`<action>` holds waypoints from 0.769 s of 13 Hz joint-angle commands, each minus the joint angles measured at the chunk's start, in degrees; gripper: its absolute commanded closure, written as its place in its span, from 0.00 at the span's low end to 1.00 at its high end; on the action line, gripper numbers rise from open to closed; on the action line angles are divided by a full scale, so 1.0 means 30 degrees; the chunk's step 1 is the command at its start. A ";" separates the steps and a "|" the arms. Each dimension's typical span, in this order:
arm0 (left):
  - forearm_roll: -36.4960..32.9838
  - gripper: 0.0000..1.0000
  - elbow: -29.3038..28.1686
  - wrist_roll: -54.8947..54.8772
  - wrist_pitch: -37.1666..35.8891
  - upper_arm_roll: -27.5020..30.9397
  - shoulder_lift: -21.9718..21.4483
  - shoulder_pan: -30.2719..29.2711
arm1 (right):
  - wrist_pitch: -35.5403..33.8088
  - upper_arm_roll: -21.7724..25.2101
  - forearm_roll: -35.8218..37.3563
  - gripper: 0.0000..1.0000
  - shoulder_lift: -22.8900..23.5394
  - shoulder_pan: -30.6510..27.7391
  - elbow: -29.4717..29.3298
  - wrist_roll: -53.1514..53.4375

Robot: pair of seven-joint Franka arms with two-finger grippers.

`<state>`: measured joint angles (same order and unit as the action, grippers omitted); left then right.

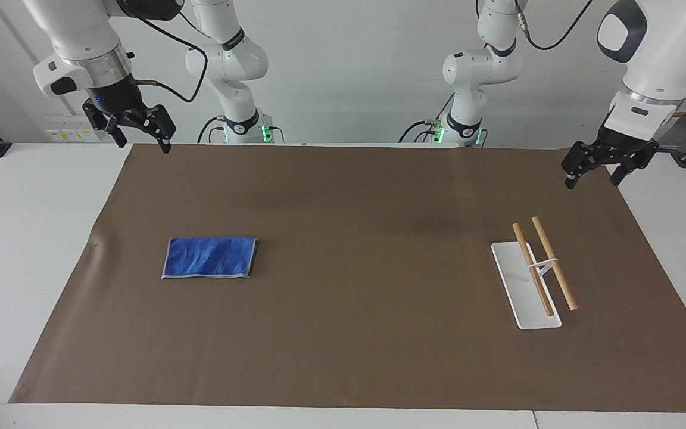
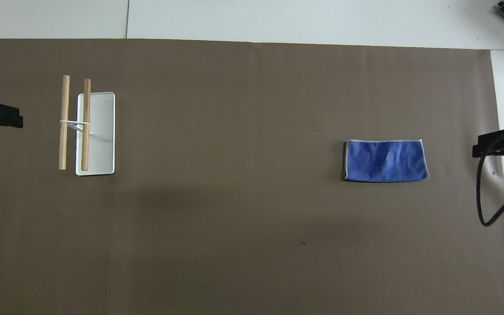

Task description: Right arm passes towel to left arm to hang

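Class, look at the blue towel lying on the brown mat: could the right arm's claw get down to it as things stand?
Probably yes: the right claw hangs open over the mat's edge, and nothing lies on the towel.

I work at a white table [image 1: 15, 250] that is covered by a large brown paper sheet [image 1: 355, 202]. A plain white wall [image 1: 349, 65] stands at my end of it. On this wall I see a small panel with yellow labels [image 1: 66, 135]. The light is even and soft.
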<state>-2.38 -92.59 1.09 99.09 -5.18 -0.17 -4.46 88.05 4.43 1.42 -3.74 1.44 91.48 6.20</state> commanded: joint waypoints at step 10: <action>0.0355 0.00 -0.0689 -0.0186 0.0104 -0.0090 -0.0616 -0.0273 | 0.2610 -0.0069 -0.0239 0.00 -0.0512 -0.0186 0.1529 0.0217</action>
<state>-2.38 -92.59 1.09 99.09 -5.18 -0.17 -4.46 93.70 4.43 1.42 -3.77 1.41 93.82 6.20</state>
